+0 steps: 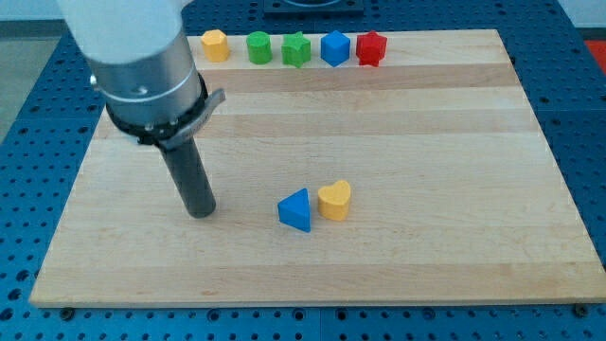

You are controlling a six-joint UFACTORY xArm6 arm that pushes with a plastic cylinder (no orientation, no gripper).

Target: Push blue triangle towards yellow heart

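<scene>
A blue triangle [296, 210] lies on the wooden board [436, 142] a little below its middle. A yellow heart [334, 200] sits right beside it on the view's right, touching or nearly touching it. My tip [201, 212] rests on the board to the view's left of the blue triangle, about a hand's width away, at nearly the same height in the view. The arm's grey body [142, 66] rises from the rod toward the view's top left.
Along the board's top edge stands a row of blocks: a yellow hexagon [216, 44], a green cylinder [258, 47], a green star [296, 49], a blue cube [334, 48] and a red star [371, 48]. A blue perforated table [578, 114] surrounds the board.
</scene>
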